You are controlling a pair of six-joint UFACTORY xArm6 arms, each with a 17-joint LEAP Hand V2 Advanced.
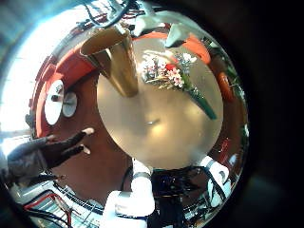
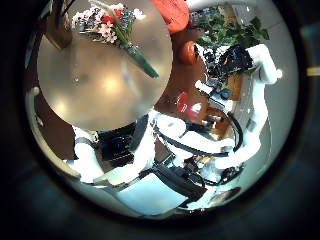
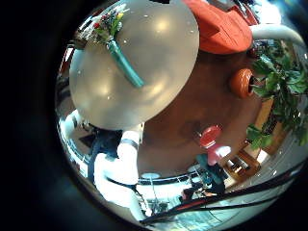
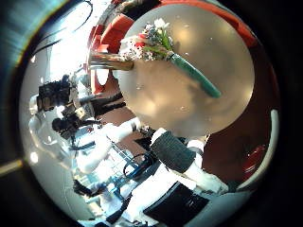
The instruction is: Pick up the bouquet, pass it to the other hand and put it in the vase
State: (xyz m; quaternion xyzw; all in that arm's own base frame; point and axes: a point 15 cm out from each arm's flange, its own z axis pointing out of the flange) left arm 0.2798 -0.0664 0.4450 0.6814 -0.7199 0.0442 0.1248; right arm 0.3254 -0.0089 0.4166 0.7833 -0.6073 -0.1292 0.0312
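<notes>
The bouquet [image 1: 176, 76], flowers on a long wrapped stem, lies flat on the round table [image 1: 161, 133] beside the tall vase [image 1: 116, 62], which stands upright near the table's rim. The left little finger side palm view shows the bouquet and the vase on the table. The left thumb side palm view shows the bouquet [image 2: 115, 25] on the table [image 2: 90, 95]. The right thumb side palm view shows the bouquet [image 4: 166, 52], the vase [image 4: 112, 63] and my right hand's fingers [image 4: 59, 96] relaxed and empty. The right little finger side palm view shows the bouquet [image 3: 115, 40].
Curved seats [image 3: 221, 29] ring the table. Potted plants [image 3: 279, 77] and a round pot [image 3: 241, 83] stand on the floor beyond it. A small round stool [image 1: 57, 101] stands beside the table.
</notes>
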